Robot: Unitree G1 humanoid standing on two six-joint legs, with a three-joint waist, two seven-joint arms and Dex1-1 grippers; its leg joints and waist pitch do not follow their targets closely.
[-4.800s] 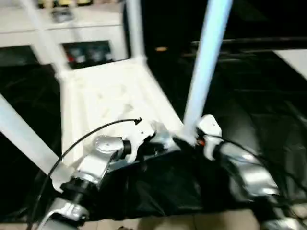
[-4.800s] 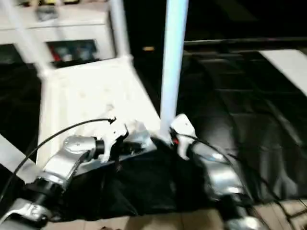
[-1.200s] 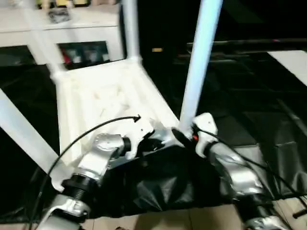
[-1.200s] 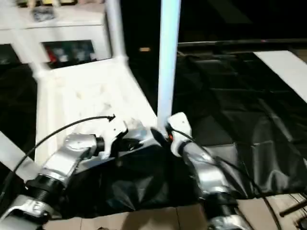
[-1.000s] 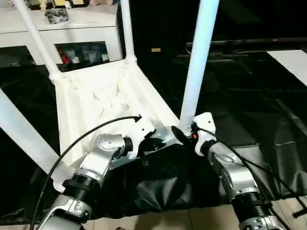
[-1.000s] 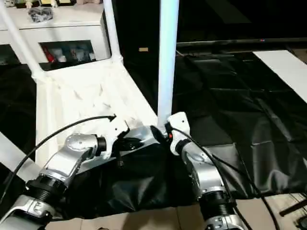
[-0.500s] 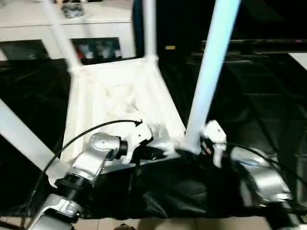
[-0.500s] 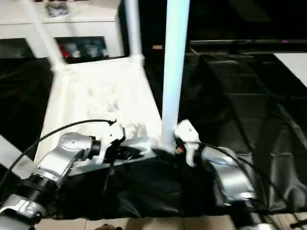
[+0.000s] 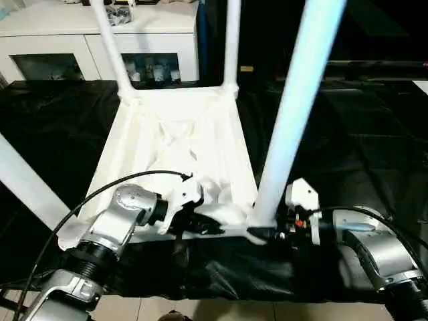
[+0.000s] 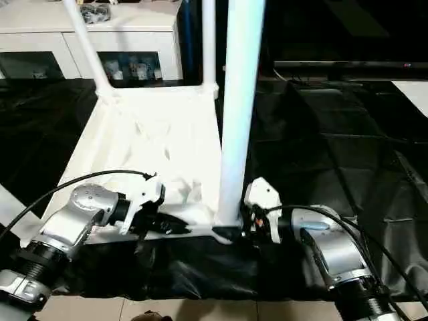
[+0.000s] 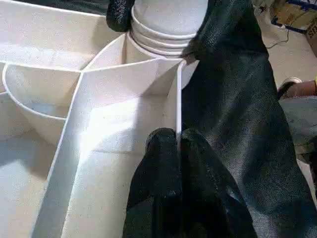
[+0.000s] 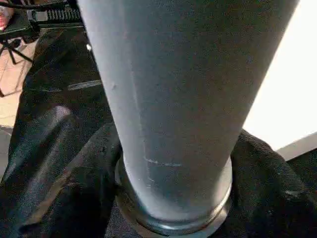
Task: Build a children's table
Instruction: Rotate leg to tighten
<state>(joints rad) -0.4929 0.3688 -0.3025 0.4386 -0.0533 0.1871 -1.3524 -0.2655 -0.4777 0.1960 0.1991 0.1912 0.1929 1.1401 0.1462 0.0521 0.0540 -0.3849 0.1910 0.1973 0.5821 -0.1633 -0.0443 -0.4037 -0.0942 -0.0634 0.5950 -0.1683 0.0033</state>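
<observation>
The children's table (image 9: 180, 134) lies upside down on black cloth, its white legs pointing up. My left gripper (image 9: 200, 224) is shut on the thin near rim (image 11: 177, 99) of the top, one black finger on each side of it. The near right leg (image 9: 294, 114) stands in its corner socket. My right gripper (image 9: 261, 233) reaches in from the right, its black fingers (image 11: 119, 12) pressed against both sides of the leg's ringed base (image 11: 166, 20). In the right wrist view that leg (image 12: 183, 99) rises close in front of the camera.
Three more legs stand up at the far left (image 9: 110, 40), far right (image 9: 232, 40) and near left (image 9: 23, 184). A white cabinet (image 9: 100, 27) stands behind the table. Black cloth (image 9: 361, 134) spreads to the right; tiled floor (image 9: 200, 311) shows beneath the near edge.
The camera has shifted. My right forearm has swung out to the right and now comes at the leg's base from the side. The left gripper keeps its pinch on the rim.
</observation>
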